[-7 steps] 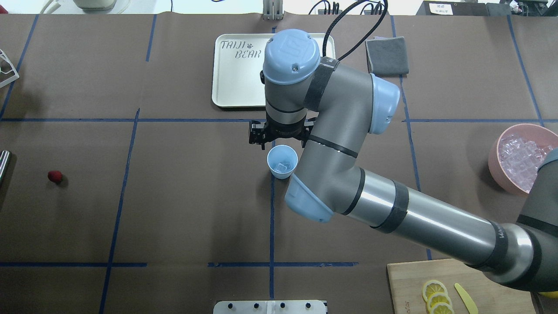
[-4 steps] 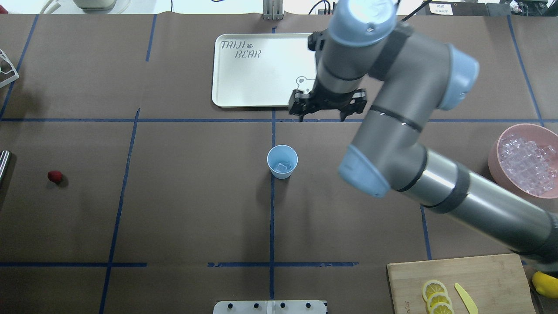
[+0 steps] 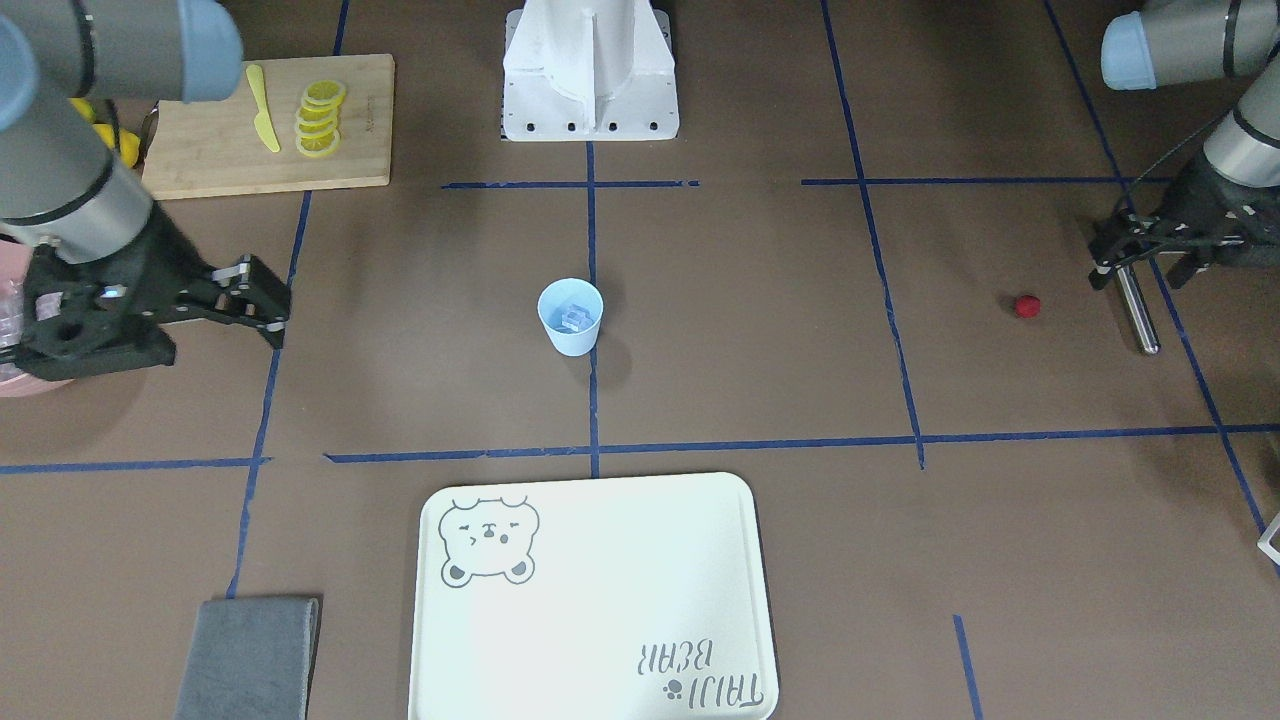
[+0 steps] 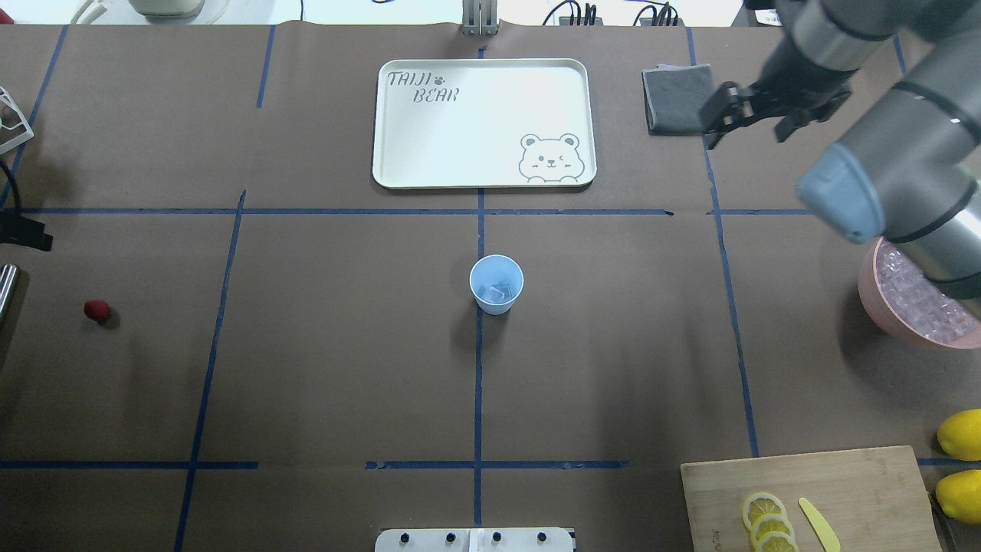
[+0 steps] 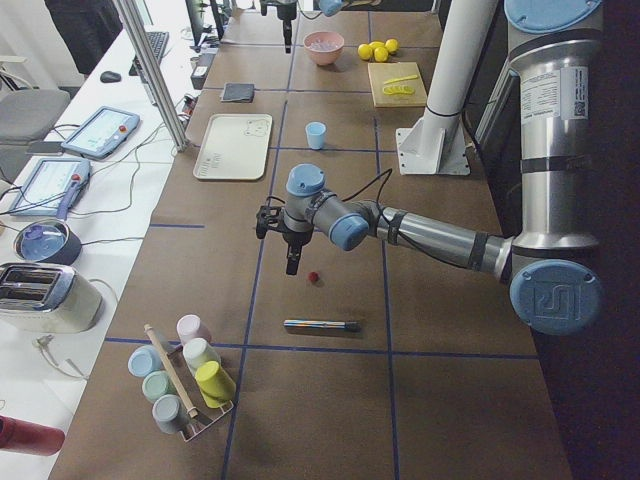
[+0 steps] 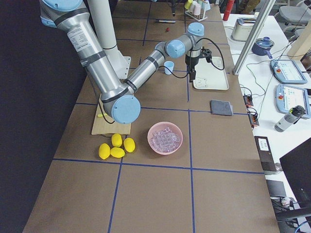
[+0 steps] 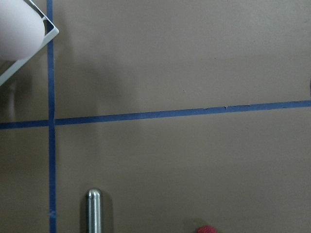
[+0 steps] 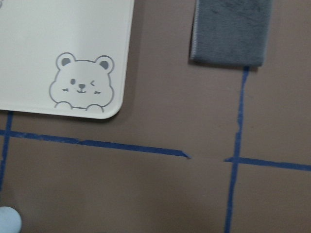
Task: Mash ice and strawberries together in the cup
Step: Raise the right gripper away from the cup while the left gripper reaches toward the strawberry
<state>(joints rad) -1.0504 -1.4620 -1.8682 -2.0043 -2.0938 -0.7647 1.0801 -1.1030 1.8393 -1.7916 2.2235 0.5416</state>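
Note:
The light-blue cup (image 4: pixel 497 284) stands upright at the table's middle with a few clear ice cubes (image 4: pixel 494 293) inside; it also shows in the front view (image 3: pixel 570 316). The red strawberry (image 4: pixel 96 310) lies on the table at the far left, also seen in the front view (image 3: pixel 1027 305). My right gripper (image 4: pixel 747 126) is open and empty, raised at the back right beside the grey cloth, far from the cup. My left gripper (image 3: pixel 1140 268) is open and empty, above the metal rod (image 3: pixel 1137 305) near the strawberry.
A cream tray (image 4: pixel 429 138) lies behind the cup and a grey cloth (image 4: pixel 680 98) to its right. A pink bowl (image 4: pixel 870 299) of ice stands at the right edge. A cutting board (image 4: pixel 843 491) with lemon slices and four lemons (image 4: pixel 962 433) are front right.
My right arm has swung from just behind the cup to the back right, near the grey cloth. The cup and strawberry have not moved. My left gripper's edge now shows at the left.

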